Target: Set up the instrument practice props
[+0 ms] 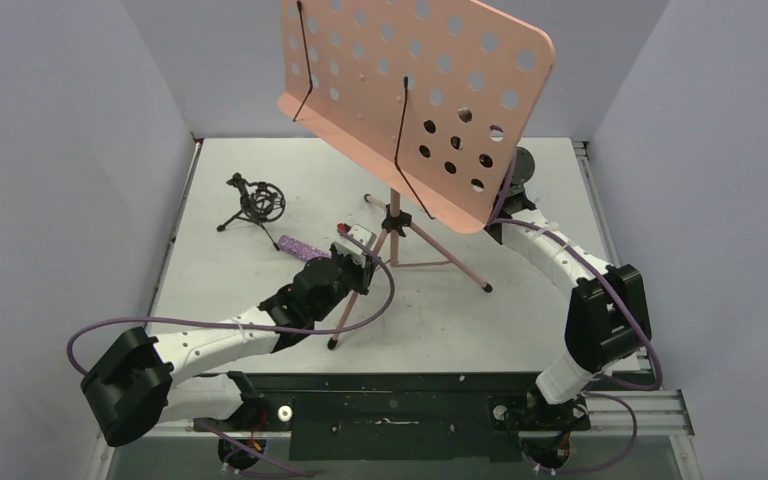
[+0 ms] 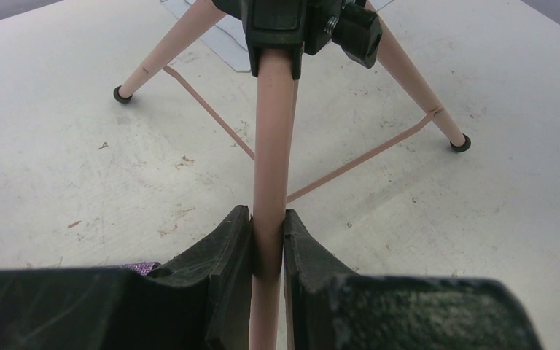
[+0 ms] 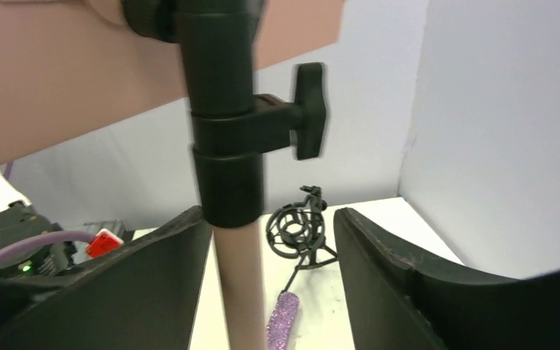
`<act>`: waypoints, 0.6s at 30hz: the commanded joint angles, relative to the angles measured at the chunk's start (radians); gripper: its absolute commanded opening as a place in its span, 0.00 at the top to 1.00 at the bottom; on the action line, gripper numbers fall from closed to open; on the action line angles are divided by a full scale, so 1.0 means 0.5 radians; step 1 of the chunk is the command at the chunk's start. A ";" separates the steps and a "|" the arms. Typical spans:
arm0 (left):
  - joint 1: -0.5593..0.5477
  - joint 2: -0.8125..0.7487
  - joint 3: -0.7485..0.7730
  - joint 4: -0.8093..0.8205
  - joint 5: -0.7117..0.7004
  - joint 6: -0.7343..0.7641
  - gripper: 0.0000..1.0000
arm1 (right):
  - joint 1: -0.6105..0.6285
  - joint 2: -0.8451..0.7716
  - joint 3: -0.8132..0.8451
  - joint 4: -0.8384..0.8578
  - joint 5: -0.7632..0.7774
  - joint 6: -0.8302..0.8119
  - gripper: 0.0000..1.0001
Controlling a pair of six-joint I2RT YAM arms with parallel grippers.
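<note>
At ten o'clock on the worktop (image 1: 220,285), the black mic holder (image 1: 257,203) is standing on its tripod, with the purple microphone (image 1: 300,246) lying at its five o'clock. The left end effector (image 2: 268,226) is pinching the near leg of the pink music stand (image 1: 410,90), which is standing mid-worktop. Near the middle, the right end effector (image 3: 270,219) is straddling the stand's pole with its jaws spread, not gripping. With only one leg pinned, the top-heavy stand is risking a tip or swivel if a finger nudges the pole.

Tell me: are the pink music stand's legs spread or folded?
Spread: its legs splay outward, feet planted apart on the table.
</note>
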 commanded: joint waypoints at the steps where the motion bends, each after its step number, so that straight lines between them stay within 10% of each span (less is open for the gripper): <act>1: 0.011 -0.012 0.101 0.039 -0.099 -0.110 1.00 | -0.056 -0.093 0.005 -0.069 0.135 -0.035 0.30; 13: 0.011 -0.032 0.106 0.044 -0.060 -0.147 1.00 | -0.060 -0.399 -0.301 -0.590 0.460 -0.333 0.00; 18: 0.019 -0.097 0.087 0.092 -0.011 -0.161 0.62 | -0.060 -0.570 -0.464 -0.728 0.544 -0.435 0.07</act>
